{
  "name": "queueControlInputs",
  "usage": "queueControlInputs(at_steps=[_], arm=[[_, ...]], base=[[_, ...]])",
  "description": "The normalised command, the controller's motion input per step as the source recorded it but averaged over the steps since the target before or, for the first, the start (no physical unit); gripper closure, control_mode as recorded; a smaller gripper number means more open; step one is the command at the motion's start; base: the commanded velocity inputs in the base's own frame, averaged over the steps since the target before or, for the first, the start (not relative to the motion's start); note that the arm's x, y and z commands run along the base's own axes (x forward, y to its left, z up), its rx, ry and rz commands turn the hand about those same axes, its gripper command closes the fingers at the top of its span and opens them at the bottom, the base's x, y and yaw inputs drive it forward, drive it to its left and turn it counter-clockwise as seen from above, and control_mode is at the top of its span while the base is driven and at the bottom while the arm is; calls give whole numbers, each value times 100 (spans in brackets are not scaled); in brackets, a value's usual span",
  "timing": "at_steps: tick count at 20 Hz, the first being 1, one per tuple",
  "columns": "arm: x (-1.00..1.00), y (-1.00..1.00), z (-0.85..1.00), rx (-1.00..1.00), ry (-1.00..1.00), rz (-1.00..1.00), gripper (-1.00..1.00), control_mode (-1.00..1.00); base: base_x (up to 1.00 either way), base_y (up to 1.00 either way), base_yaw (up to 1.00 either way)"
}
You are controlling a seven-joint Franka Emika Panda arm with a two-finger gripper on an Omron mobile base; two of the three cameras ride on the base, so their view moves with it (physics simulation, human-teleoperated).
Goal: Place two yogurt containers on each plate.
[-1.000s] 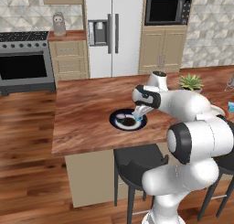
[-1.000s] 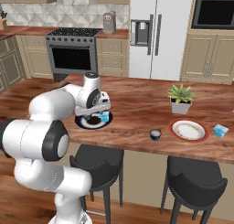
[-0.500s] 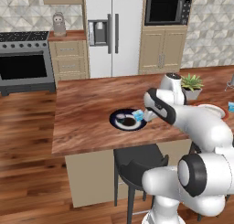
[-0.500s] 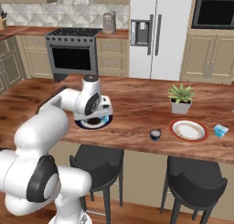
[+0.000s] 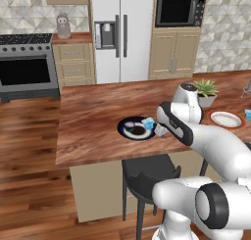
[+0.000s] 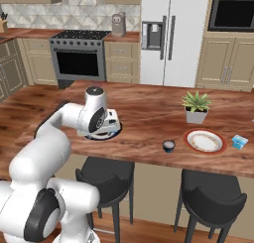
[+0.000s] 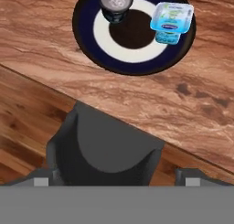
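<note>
the navy plate (image 7: 135, 58) already carries a dark round cup (image 7: 116, 2) and a light blue cup (image 7: 171, 21). the step in hand is likely fetching the next cup: swing high across the counter (image 6: 149, 113) towards the dark cup (image 6: 168, 146) just beside the red-rimmed plate (image 6: 205, 141), clear of the plant (image 6: 196, 107). another blue cup (image 6: 239, 141) sits beyond it. the gripper's fingers are spread wide and hold nothing.

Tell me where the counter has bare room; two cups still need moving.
Free: the cream centre of the red-rimmed plate, and the wood between the small dark round cup and the dark navy plate. That navy plate is crowded.
</note>
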Motion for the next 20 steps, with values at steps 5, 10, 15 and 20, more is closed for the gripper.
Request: queueControlInputs(at_steps=[5, 10, 15, 20], arm=[[0, 0, 0, 0, 0, 0, -100, 100], [0, 0, 0, 0, 0, 0, -100, 100], [0, 0, 0, 0, 0, 0, -100, 100], [0, 0, 0, 0, 0, 0, -100, 100]], base=[[-49, -31, -4], [-64, -78, -12], [-19, -97, -11], [0, -99, -8]])
